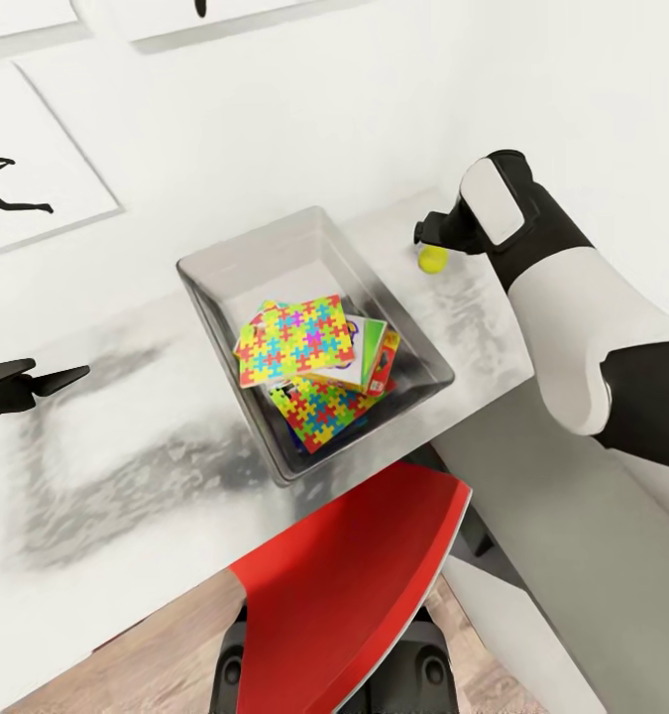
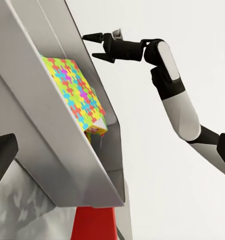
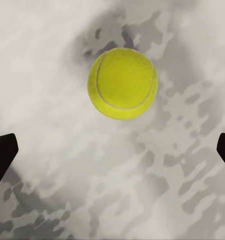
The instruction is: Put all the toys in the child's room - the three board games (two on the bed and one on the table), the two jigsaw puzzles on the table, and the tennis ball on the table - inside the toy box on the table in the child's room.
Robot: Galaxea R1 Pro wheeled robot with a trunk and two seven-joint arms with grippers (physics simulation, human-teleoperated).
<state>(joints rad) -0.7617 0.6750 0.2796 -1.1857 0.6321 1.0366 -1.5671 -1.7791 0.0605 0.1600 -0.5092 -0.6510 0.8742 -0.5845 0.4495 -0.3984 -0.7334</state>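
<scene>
On the worktop (image 1: 126,466), the toy box (image 1: 225,273) holds jigsaw puzzles (image 1: 296,340). The right gripper (image 1: 425,234) hovers over the tennis ball (image 3: 123,83), fingers spread wide and empty in its wrist view. The left gripper (image 1: 61,378) is also open, holding nothing.

No words, brand names or numbers can be read anywhere. The green-edged board game (image 1: 376,355) lying in the toy box (image 1: 225,270) carries printing on its face, but it is too small and blurred to make out.
</scene>
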